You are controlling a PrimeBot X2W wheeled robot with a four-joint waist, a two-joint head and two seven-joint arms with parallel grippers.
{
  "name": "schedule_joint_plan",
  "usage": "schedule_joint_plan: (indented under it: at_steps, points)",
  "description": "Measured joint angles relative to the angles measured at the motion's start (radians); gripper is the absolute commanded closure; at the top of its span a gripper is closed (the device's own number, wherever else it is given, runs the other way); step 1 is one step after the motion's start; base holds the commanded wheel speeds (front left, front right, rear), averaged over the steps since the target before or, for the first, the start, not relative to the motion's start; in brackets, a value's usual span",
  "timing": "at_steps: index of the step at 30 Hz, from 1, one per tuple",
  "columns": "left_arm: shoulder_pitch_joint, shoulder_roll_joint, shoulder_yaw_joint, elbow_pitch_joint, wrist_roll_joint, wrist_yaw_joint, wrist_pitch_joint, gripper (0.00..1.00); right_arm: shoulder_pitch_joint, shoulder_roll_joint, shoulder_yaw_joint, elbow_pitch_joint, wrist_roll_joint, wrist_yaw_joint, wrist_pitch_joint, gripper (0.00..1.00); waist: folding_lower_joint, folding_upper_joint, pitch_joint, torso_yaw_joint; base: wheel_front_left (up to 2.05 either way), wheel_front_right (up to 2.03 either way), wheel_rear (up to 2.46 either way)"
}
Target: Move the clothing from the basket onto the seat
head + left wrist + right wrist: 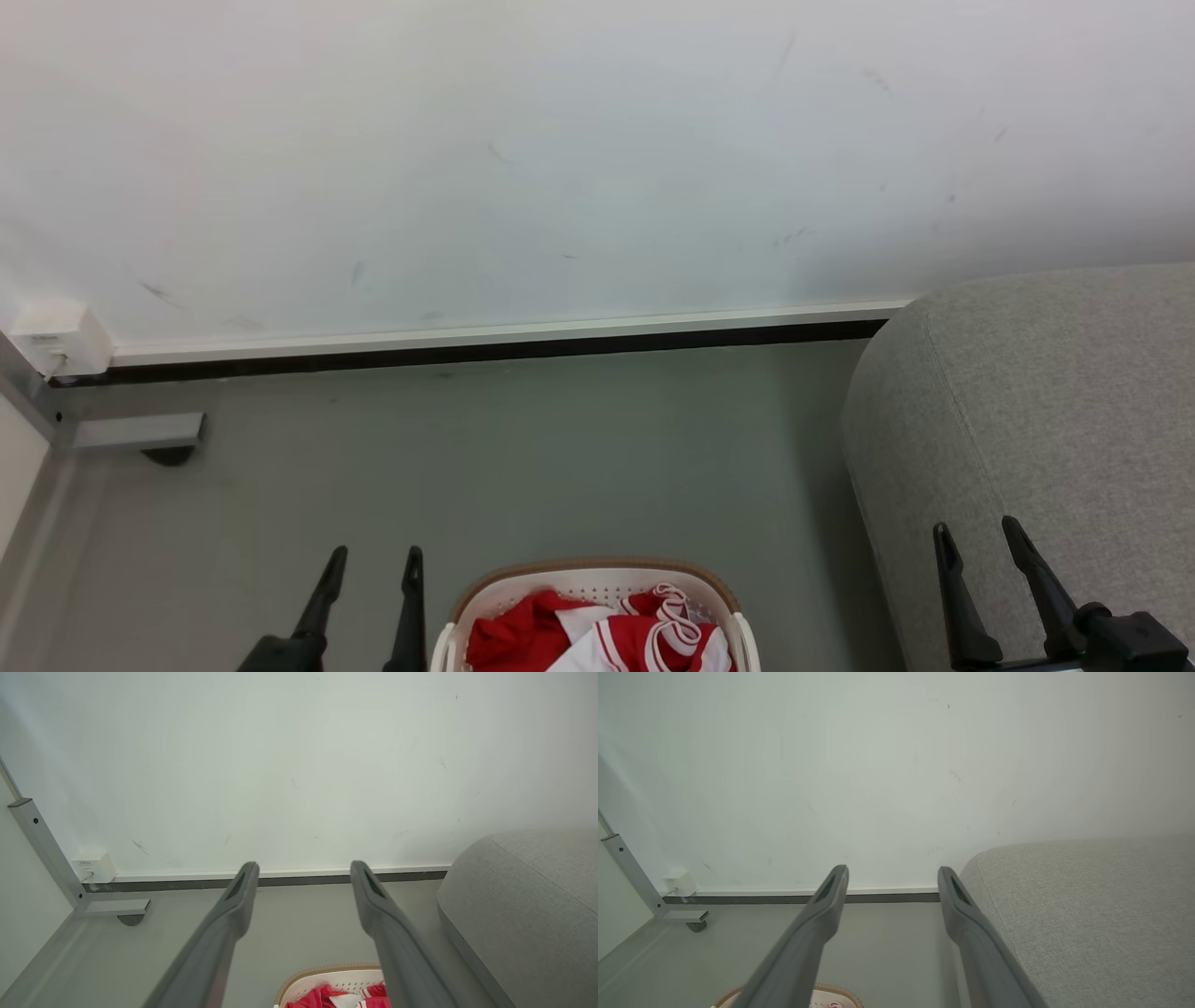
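Inside the basket (pixel 695 583) lies crumpled red-and-white clothing (pixel 607 635).

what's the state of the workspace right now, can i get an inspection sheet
surface: grey floor, basket standing on it
job's things: red and white clothing piled in the white laundry basket with a brown rim; grey fabric seat to its right, no clothing on the part in view
clutter: nothing seen
grippers: left gripper open, empty, left of the basket; right gripper open, empty, by the seat
cables: nothing seen
surroundings: scuffed white wall, dark baseboard, small white wall box, grey metal frame foot
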Motion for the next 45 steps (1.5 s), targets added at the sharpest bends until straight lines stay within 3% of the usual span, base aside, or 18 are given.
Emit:
schedule_joint_plan:
  at_steps: [16, 23, 33, 45]
  points:
    - [0.000, 0.001, -0.001, -0.003, -0.037, 0.000, -0.001, 0.00, -0.005, -0.005, 0.010, 0.007, 0.010, 0.000, -0.002, 0.00, 0.0000, 0.0000, 0.018, -0.015, 0.00, 0.00, 0.00]
    - [-0.068, 0.001, -0.061, 0.041, -0.046, -0.040, -0.001, 0.00, -0.048, -0.009, 0.008, -0.026, 0.009, 0.000, -0.002, 0.00, 0.0000, 0.0000, 0.084, -0.041, 0.00, 0.00, 0.00]
    - [-0.281, 0.001, -0.242, 0.357, 0.011, -0.116, 0.021, 0.00, -0.141, -0.008, 0.016, -0.095, -0.002, 0.000, -0.002, 0.00, 0.0001, 0.0000, 0.240, -0.098, 0.00, 0.00, 0.00]
    - [-0.569, 0.001, -0.335, 0.676, 0.018, -0.083, 0.124, 0.00, -0.271, 0.006, 0.052, -0.192, -0.015, 0.000, -0.002, 0.00, 0.0003, 0.0000, 0.499, -0.177, 0.00, 0.00, 0.00]
